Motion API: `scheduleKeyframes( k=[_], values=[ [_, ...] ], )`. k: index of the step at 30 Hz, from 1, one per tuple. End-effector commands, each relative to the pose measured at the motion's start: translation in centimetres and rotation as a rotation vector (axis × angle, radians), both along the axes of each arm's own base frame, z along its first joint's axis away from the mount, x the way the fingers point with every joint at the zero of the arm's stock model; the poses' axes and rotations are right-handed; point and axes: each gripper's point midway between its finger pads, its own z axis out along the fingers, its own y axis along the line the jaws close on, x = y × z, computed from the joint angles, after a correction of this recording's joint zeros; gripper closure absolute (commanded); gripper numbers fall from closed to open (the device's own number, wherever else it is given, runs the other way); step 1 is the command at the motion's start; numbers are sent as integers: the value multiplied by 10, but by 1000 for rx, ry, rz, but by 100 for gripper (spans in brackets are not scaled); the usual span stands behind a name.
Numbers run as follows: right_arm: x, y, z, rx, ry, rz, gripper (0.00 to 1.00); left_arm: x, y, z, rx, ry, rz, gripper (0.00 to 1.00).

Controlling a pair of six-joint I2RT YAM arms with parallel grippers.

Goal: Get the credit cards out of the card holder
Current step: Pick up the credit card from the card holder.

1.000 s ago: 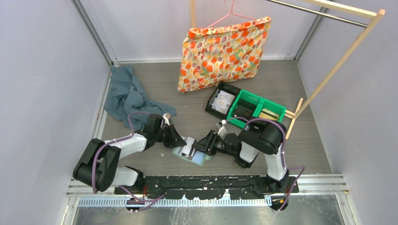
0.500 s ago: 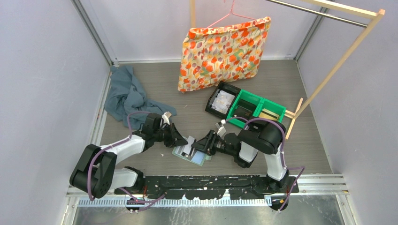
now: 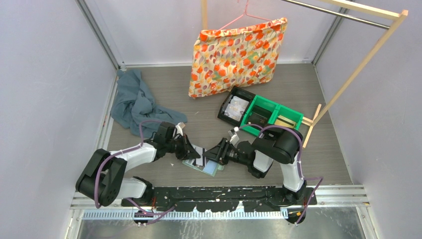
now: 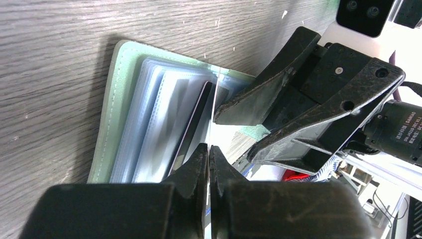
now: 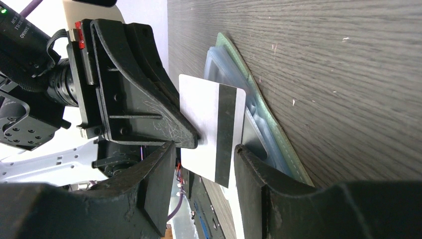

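The pale green card holder [image 3: 206, 168] lies open on the table between both grippers, its clear pockets [image 4: 149, 114] facing up. A white credit card [image 5: 209, 119] with a dark stripe stands up out of it. My left gripper [image 4: 209, 147] is shut on that card's thin edge, and its fingers [image 5: 174, 129] show pinching it in the right wrist view. My right gripper [image 5: 205, 147] is open and faces the card's striped side; one of its fingers [image 5: 251, 164] rests on the holder's pockets. A dark card [image 4: 191, 127] sits in a pocket.
A blue-grey cloth [image 3: 134, 99] lies at the back left. A floral pillow [image 3: 236, 55] hangs on a pink hanger at the back. A black bin [image 3: 234, 107] and green bins [image 3: 271, 114] stand right of centre, beside a wooden rack [image 3: 358, 64].
My left gripper has moved slightly towards the front, and closed on the upright card. The right arm has stayed still.
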Motion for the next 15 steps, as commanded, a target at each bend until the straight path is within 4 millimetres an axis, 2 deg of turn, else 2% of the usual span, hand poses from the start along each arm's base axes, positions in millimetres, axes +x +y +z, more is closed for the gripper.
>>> scheduleKeyframes(
  k=[1,4,6,10,13,15],
  values=[
    [-1,-2,-13,-46,6,0,48,0,0,8,12,-18,-13,99],
    [-3,-6,-7,-38,1,-5,47,1,4,16,34,-33,-3,99],
    [-5,-12,1,-28,-7,-12,43,1,8,26,52,-56,3,100],
    [-7,-26,25,-2,-28,-26,34,0,9,57,37,-85,15,99],
    [-7,-39,44,8,-34,-45,31,-1,9,83,23,-1,103,100],
    [-5,-46,55,-25,-50,-58,30,-6,19,89,89,107,180,99]
  ],
)
